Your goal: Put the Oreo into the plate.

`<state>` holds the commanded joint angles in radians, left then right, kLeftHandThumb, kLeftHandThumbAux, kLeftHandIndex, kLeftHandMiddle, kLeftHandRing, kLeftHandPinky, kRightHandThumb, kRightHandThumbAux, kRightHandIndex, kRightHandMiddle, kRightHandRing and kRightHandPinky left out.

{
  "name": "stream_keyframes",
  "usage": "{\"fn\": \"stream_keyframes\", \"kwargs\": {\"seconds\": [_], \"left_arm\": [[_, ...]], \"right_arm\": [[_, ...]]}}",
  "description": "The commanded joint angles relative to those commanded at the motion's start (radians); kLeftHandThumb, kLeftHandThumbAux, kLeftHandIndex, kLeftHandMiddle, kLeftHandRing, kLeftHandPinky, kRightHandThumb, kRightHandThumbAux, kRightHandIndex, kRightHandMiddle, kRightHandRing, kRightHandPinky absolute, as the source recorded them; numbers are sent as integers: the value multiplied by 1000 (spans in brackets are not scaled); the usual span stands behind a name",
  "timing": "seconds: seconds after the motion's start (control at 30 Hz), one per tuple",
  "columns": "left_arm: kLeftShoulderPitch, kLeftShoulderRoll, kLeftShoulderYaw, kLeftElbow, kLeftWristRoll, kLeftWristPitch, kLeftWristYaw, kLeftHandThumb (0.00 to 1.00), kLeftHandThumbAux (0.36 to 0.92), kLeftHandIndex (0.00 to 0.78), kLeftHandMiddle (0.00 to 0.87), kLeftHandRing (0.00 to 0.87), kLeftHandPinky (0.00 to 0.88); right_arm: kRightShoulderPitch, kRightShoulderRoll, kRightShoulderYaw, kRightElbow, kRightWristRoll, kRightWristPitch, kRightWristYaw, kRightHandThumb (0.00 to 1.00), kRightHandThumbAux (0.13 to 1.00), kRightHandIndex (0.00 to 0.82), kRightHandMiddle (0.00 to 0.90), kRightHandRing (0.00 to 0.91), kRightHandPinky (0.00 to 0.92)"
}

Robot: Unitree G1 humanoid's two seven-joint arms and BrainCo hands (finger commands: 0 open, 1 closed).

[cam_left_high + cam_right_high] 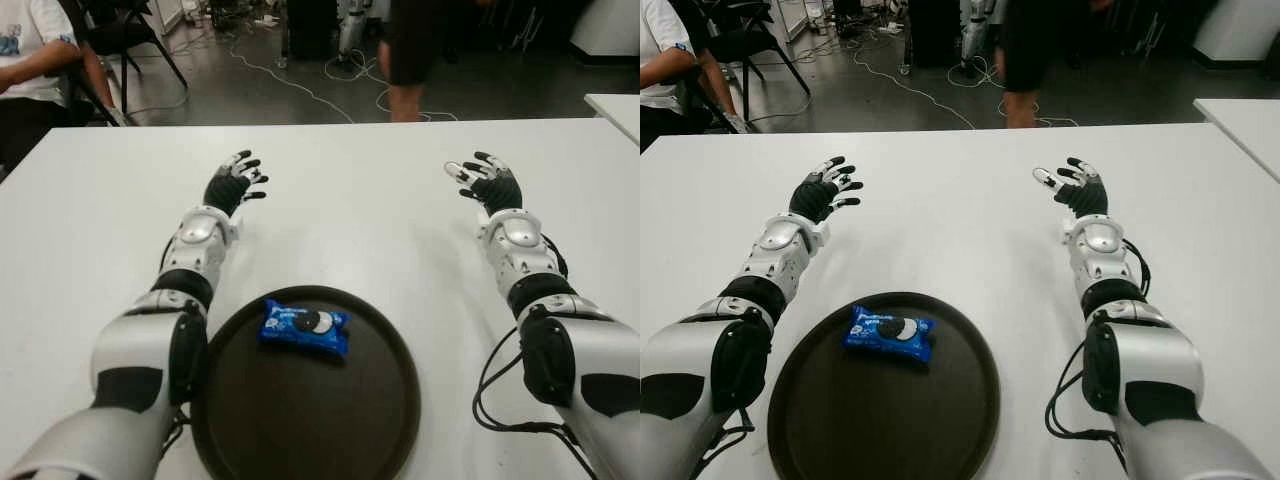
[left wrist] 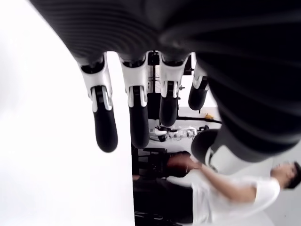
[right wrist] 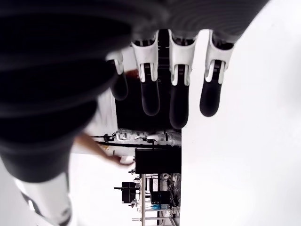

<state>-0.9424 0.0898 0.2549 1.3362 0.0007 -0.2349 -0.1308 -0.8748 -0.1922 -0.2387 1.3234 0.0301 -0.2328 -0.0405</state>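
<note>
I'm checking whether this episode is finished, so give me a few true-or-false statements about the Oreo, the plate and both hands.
1. The Oreo pack lies in the dark plate. True.
2. The left hand grasps the Oreo pack. False: it is open, out over the white table, beyond the plate.
3. The right hand holds nothing. True.
4. The pack lies at the plate's near rim. False: it lies in the far part.
5. Both hands are curled shut. False: the fingers are spread.
</note>
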Motion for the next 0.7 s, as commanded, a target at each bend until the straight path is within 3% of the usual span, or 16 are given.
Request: {"fn": "stream_keyframes", "kwargs": {"seconds": [0.4, 0.7], "left_arm": [[0, -1, 9, 2, -8, 4, 6, 227, 616, 19, 159, 246, 359], [-2, 0, 9, 2, -11, 11, 1, 193, 611, 22, 165, 257, 366]], "right_arm": [[8, -8, 41, -2, -47, -32, -1, 8, 771, 169, 221, 267, 336], [11, -8, 46, -4, -61, -38, 10, 199, 766, 167, 225, 281, 349]]}}
